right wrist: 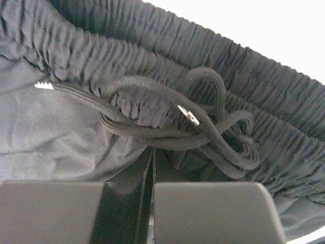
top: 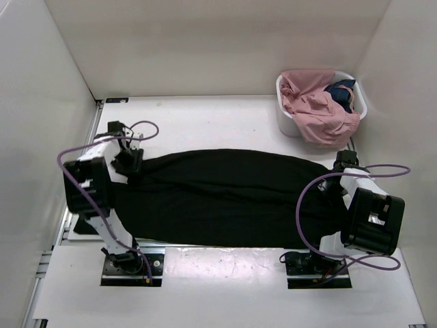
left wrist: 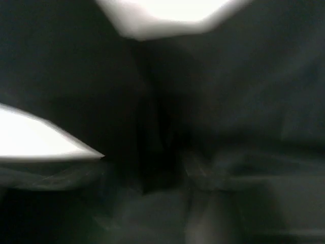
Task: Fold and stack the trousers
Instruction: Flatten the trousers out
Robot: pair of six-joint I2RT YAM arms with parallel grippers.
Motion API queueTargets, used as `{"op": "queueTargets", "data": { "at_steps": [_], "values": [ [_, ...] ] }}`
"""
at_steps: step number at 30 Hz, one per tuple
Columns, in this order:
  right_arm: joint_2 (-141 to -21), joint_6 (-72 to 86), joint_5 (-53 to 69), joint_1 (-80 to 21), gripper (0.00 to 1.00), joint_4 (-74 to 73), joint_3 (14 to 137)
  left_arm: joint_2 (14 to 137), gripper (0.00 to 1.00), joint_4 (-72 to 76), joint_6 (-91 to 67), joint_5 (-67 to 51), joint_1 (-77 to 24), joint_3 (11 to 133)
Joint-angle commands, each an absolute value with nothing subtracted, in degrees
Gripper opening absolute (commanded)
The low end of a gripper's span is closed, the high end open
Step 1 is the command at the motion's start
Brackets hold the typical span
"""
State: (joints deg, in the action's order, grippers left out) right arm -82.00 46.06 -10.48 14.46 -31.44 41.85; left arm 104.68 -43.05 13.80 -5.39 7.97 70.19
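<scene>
- Two arms stand at the near edge of the worktop point(top: 205, 123), one at each end of a single pair of trousers point(top: 225, 195). Each arm trails one of the two purple cables point(top: 65, 158).
- The left tool point(top: 128, 162) is down on the left end of the trousers. Its wrist view is a blur of black cloth with two bright patches of worktop point(left wrist: 30, 137). The fingers cannot be made out, so I cannot tell how far it is open or whether it grips anything.
- The trousers are black and lie flat and stretched sideways across the middle of the worktop. They reach from the left tool to the right tool, with the long edges towards the far and near sides.
- The right tool point(top: 336, 183) sits on the right end of the trousers. In its wrist view the two fingers point(right wrist: 213, 213) are closed to a thin slit, and a fold of black cloth appears drawn into it.
- Just ahead of those fingers lies one gathered waistband point(right wrist: 152, 40). One looped drawstring point(right wrist: 167, 137) with two white tips rests on it.
- One white basket point(top: 285, 119) stands at the far right of the worktop, apart from the trousers. It holds two garments: a pink garment point(top: 314, 109) spilling over the rim and a dark blue garment point(top: 341, 92) behind it.
</scene>
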Motion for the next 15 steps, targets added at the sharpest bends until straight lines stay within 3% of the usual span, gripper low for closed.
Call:
{"op": "queueTargets", "data": {
  "at_steps": [1,5,8,9,13,15],
  "values": [
    [-79.9,44.2,-8.7,13.9,0.0,-34.0,41.3,94.0,0.66,-46.6,17.8,-8.0,8.0,65.1],
    [-78.5,38.3,-8.7,13.3,0.07,-37.4,46.5,89.6,0.77,-47.4,18.4,-6.9,10.7,69.3],
    [-78.5,35.9,-10.3,13.3,0.2,-40.8,53.4,91.6,0.85,-45.9,18.4,-5.0,10.7,77.0],
    [-79.1,35.3,-10.9,13.3,0.3,-41.5,55.3,93.1,0.85,-45.9,17.7,-3.9,10.7,79.0],
    [-83.2,35.3,-12.8,13.3,0.55,-42.7,63.1,101.8,0.89,-45.9,16.6,2.3,11.2,84.5],
    [-86.0,36.0,-13.4,13.3,0.59,-42.7,66.2,107.6,0.9,-45.9,15.5,2.8,13.2,87.2]
  ]
}}
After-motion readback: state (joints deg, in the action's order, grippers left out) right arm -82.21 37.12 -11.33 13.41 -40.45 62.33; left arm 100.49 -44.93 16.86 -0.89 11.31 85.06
